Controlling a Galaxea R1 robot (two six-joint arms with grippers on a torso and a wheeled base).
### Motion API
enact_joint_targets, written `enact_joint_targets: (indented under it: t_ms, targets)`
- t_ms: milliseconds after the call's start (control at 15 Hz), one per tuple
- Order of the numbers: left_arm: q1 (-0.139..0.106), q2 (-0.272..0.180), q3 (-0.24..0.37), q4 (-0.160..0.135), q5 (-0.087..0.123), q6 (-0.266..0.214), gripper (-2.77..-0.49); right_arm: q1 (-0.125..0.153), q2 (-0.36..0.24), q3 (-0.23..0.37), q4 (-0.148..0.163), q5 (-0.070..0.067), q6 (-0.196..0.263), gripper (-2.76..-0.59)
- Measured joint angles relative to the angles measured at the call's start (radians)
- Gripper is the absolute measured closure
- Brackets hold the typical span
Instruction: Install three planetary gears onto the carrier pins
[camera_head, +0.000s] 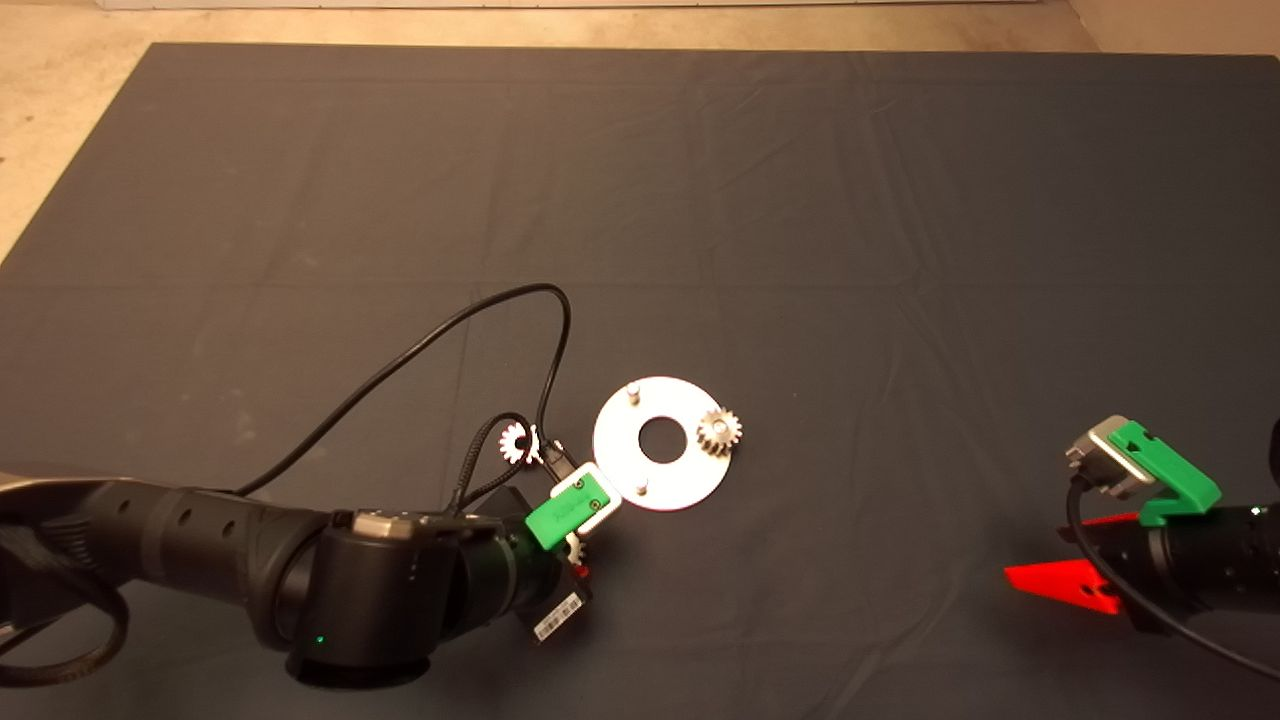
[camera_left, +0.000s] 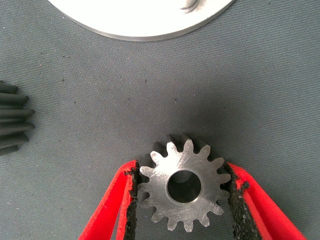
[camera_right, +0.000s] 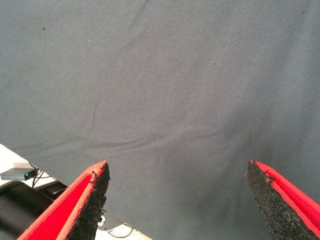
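so far 1 gear (camera_head: 719, 432) sits on a pin on the far side of the round silver disc (camera_head: 660, 475), the side away from the left arm. 2 pins are bare: one pin (camera_head: 633, 392) near the top of the disc and another pin (camera_head: 642, 488) near the bottom edge. that means 1 of 3 is done and 2 are left, i think.

the left gripper (camera_left: 183, 192) is low over the dark mat (camera_head: 800, 200), just beside the disc. its red fingers (camera_left: 117, 200) hug a second gear (camera_left: 184, 186) from both sides, and the black pads look like they touch its teeth. this gear lies flat on the mat, not lifted as far as i can tell.

a third gear (camera_head: 517, 441) rests on the mat near the black cable (camera_head: 400, 365). only its edge shows in the left wrist view.

the right gripper (camera_right: 175, 200) waits far off at the right edge, fingers spread wide with nothing between them.

from above, the left gripper hides part of the gear it holds.
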Motion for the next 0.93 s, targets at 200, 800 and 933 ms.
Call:
enact_joint_targets:
  t_ms: [200, 800, 933]
  targets:
    - [0.002, 0.0, 0.0, 0.004, 0.0, 0.0, -1.0, 0.0, -0.005, 0.0, 0.0, 0.0, 0.0, -2.02]
    - [-0.018, 0.006, 0.05, -0.004, 0.002, 0.013, -0.83, 0.0, -0.005, 0.0, 0.0, 0.0, 0.0, -2.02]
    - [-0.055, 0.024, 0.05, -0.042, 0.004, 0.015, -0.83, 0.0, -0.005, 0.0, 0.0, 0.0, -0.001, -2.02]
